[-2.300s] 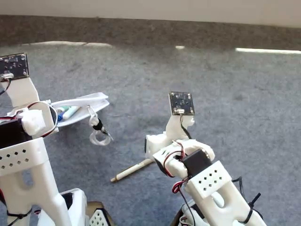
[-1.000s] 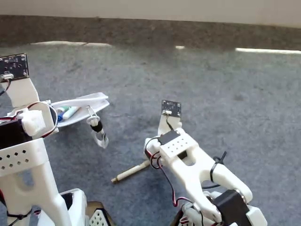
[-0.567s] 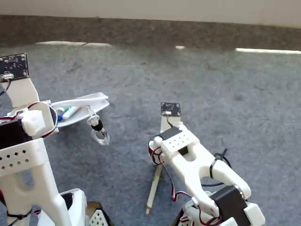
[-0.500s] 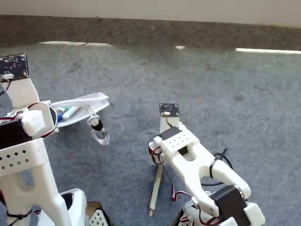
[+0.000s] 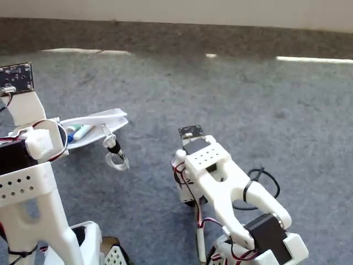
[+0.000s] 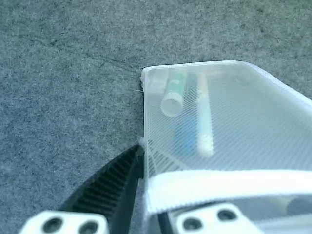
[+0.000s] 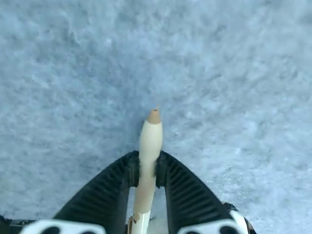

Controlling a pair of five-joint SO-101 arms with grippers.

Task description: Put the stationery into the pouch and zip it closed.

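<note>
A grey short-pile carpet (image 5: 265,110) covers the whole surface, its nap mottled lighter and darker. Along the far edge runs a pale plain wall strip (image 5: 176,8). Just below it the carpet lies in a darker shadowed band (image 5: 165,33). Narrow bright streaks of light (image 5: 314,58) fall on the carpet beside that band, one at each side, with a small spot between them.
</note>
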